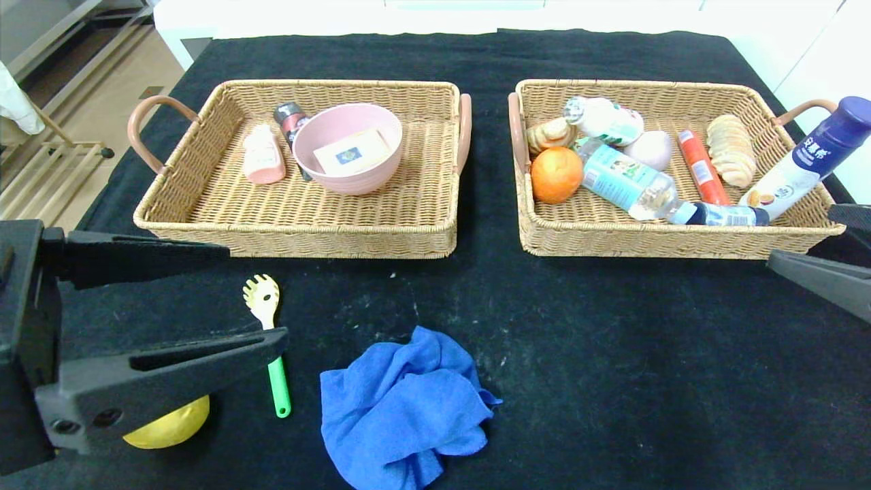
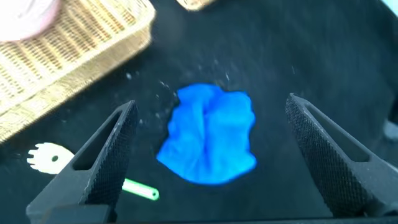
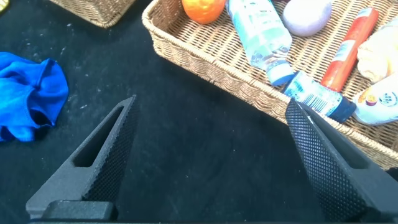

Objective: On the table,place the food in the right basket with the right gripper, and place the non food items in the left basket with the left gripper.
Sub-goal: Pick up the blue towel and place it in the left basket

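The left gripper (image 1: 255,296) hovers high, fingers spread wide and empty, a pear (image 1: 170,425) beneath it and a blue cloth (image 2: 208,134) ahead. The right gripper (image 3: 211,155) hangs open beside the right basket (image 1: 670,241).

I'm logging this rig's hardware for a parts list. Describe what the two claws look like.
The left claw is matte black: two long flat fingers tapering to blunt tips, each with a slotted cut-out along its length, on a blocky black base with round screw holes. The right claw looks the same. Both wrist views show finely cross-hatched, textured inner faces on the fingers. No cables or stickers show here.
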Motion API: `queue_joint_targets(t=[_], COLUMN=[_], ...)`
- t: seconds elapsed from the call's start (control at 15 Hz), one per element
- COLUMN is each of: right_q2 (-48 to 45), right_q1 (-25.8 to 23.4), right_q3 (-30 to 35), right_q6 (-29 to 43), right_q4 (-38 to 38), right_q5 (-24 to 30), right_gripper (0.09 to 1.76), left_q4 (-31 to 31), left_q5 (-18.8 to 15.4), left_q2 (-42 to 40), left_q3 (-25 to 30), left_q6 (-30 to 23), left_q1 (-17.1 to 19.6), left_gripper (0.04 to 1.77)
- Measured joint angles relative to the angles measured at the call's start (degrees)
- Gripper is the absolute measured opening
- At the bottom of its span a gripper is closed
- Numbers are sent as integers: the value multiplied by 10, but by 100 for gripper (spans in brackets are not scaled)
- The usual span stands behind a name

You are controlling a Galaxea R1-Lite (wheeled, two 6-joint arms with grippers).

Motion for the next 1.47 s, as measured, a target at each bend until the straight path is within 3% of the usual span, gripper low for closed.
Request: queue_joint_targets(t=[0.4, 0.67, 0.8, 1.0, 1.47], right_q2=[-2, -6, -7, -7, -6], right_q1=[0, 0, 0, 0, 0], right_q3=[3, 4, 4, 4, 6], right_q6=[-1, -1, -1, -2, -2], right_q4=[0, 1, 1, 2, 3], right_q5=[3, 3, 2, 3, 3], right_gripper=[171, 171, 171, 171, 171], left_q4=[33, 89, 114, 124, 154], left_q5=[121, 139, 165, 212, 249], left_q2=[79, 139, 165, 198, 242], left_q3=[-31, -54, -69, -78, -79], left_q6=[18, 31, 35, 36, 33], left_q1=[-65, -87, -99, -125, -158], left_gripper=[172, 172, 172, 172, 172])
